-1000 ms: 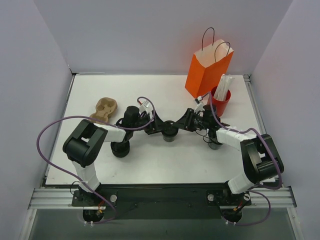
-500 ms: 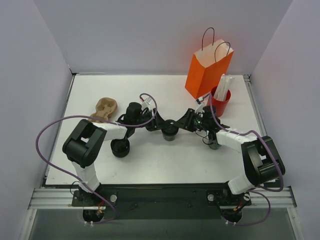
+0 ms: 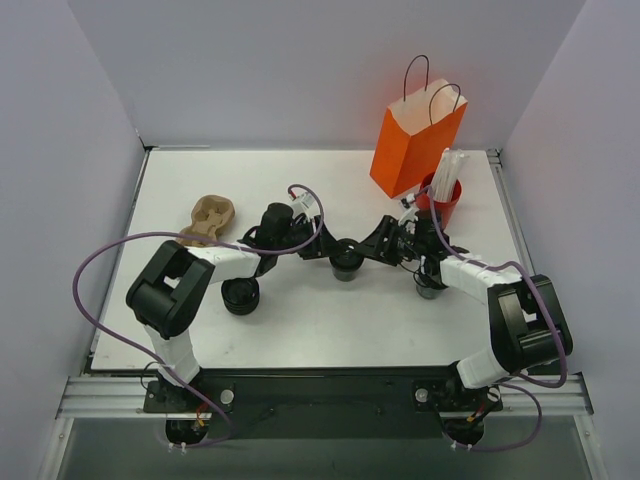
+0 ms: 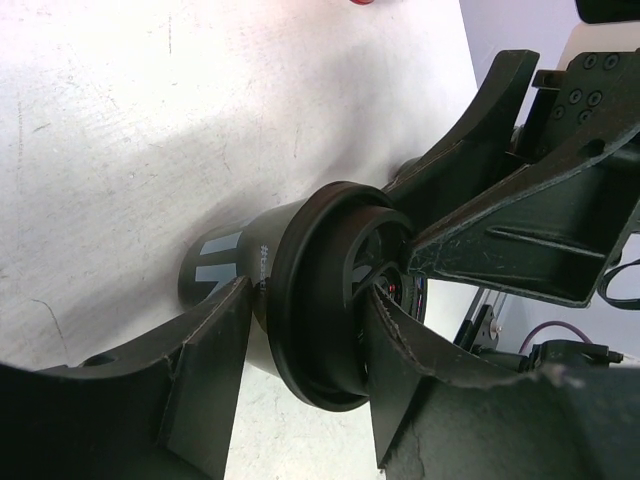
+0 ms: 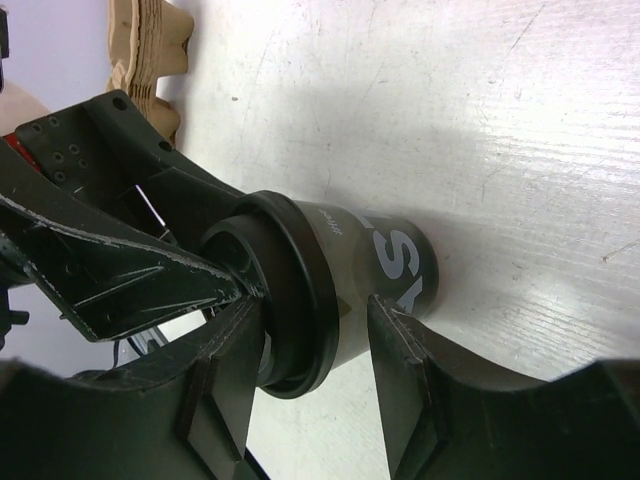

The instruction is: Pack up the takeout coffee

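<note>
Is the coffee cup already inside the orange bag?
No, the coffee cup stands on the table, well apart from the orange bag.

White table (image 3: 330, 330), scuffed and finely scratched, under soft even light. Plain pale lavender walls (image 3: 300, 70) behind the table and on both its sides, rising straight from its edges. Silver metal rail (image 3: 330, 392) across the table's near edge, ribbed lengthwise.
</note>
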Available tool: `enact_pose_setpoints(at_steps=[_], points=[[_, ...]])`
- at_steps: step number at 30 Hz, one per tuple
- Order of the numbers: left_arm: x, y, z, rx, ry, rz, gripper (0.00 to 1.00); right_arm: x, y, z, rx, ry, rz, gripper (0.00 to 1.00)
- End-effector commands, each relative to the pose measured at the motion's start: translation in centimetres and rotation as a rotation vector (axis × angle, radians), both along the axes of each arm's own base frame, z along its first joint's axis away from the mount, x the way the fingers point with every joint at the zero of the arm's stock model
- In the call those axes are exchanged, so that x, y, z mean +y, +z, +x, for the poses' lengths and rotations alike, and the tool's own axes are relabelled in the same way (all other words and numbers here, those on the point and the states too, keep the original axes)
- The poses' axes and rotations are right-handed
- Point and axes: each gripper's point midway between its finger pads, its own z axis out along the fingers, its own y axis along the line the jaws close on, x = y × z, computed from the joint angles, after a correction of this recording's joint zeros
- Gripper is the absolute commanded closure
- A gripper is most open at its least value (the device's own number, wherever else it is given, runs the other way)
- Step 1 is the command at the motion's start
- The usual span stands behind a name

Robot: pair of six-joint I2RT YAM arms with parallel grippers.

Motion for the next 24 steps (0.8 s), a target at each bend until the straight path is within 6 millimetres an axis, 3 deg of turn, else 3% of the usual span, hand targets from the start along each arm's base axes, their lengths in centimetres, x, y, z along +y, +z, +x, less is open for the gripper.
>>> enact_pose_setpoints(at_steps=[1,6,12,24], points=[[4.3,-10.4,-4.5,0.228,0.007,0.313,0.44,0.1,2.0,0.0,-0.044,0.053,0.024,0.55],[4.3,-10.5,-4.7,0.229,0.004,0.321,0.45,0.8,3.6,0.0,-0.084,0.104,0.066,0.5],[4.3,-11.1,-5.0,0.236,-0.002,0.339,0.45,-0.1,4.5,0.4,-0.099,0.074,0.082,0.47],[4.4,-11.0,-4.9,0.235,0.003,0.354,0.45,-1.6,3.0,0.6,-0.054,0.025,0.076,0.61]])
